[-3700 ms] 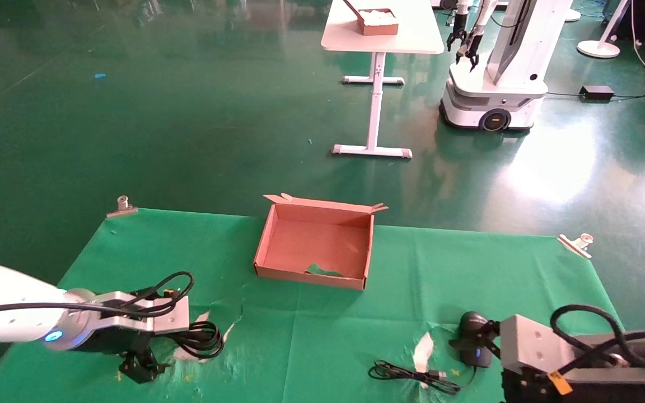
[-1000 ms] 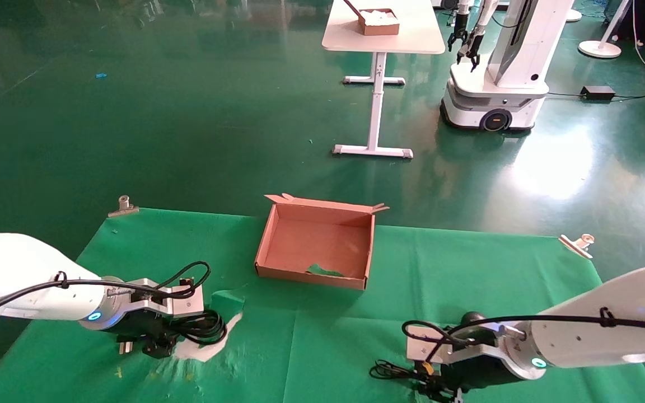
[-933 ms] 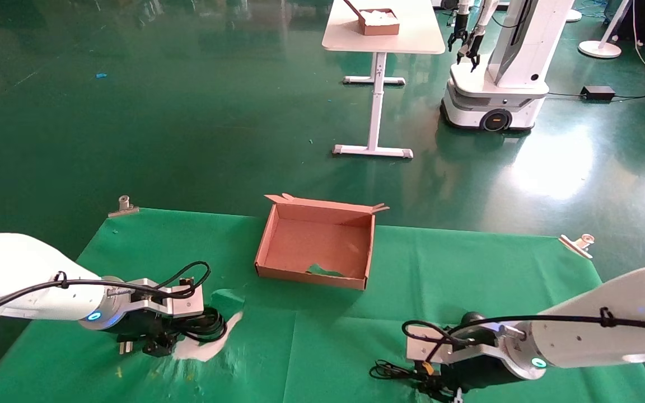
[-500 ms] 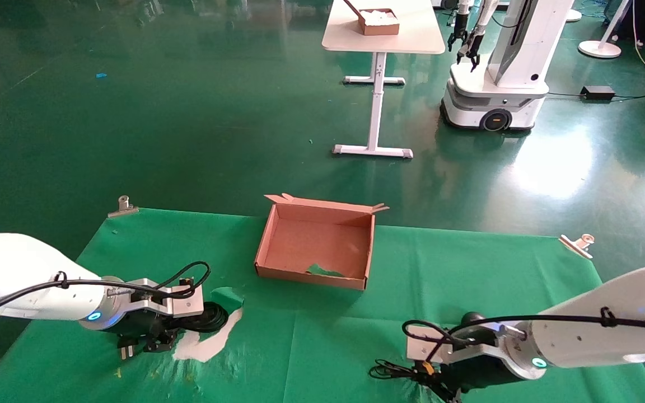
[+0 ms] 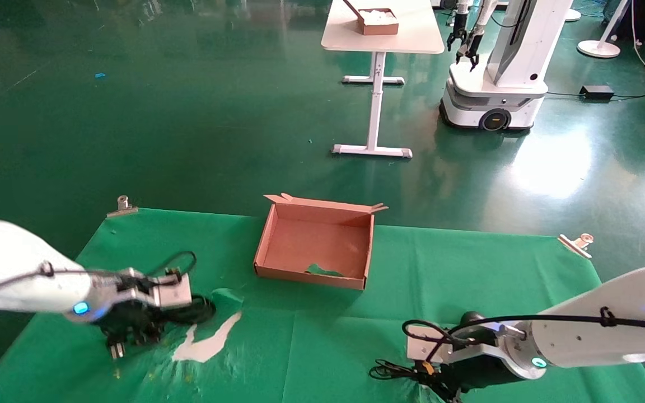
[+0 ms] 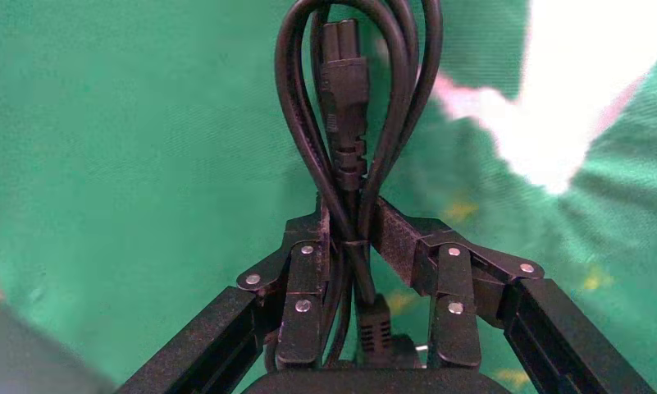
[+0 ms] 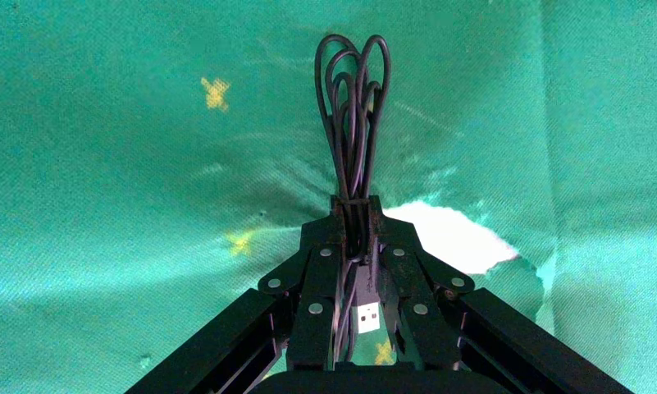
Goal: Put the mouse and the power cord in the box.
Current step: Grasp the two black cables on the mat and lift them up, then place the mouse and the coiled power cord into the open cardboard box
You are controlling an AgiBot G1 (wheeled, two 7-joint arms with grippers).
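Note:
The brown cardboard box (image 5: pixel 266 246) stands open at the table's far middle. My left gripper (image 5: pixel 135 331) is at the near left, shut on the power cord (image 5: pixel 195 311). In the left wrist view that gripper (image 6: pixel 351 223) pinches the thick black loops of the power cord (image 6: pixel 344 98) at their waist, one plug behind the fingers. My right gripper (image 5: pixel 441 386) is low at the near right, shut on the mouse's thin wire bundle (image 7: pixel 352 107), with the USB plug (image 7: pixel 367 316) behind the right gripper (image 7: pixel 356 205). The black mouse (image 5: pixel 470 319) peeks out behind the right wrist.
The green cloth has white tears beside the left gripper (image 5: pixel 206 344) and under the right one (image 7: pixel 452 238). Metal clips (image 5: pixel 122 206) (image 5: pixel 576 244) pin the cloth's far corners. Beyond the table stand a white desk (image 5: pixel 381 33) and another robot (image 5: pixel 496 73).
My left gripper has moved left and shut on the power cord. The right arm has come down and shut its gripper on the mouse's wire.

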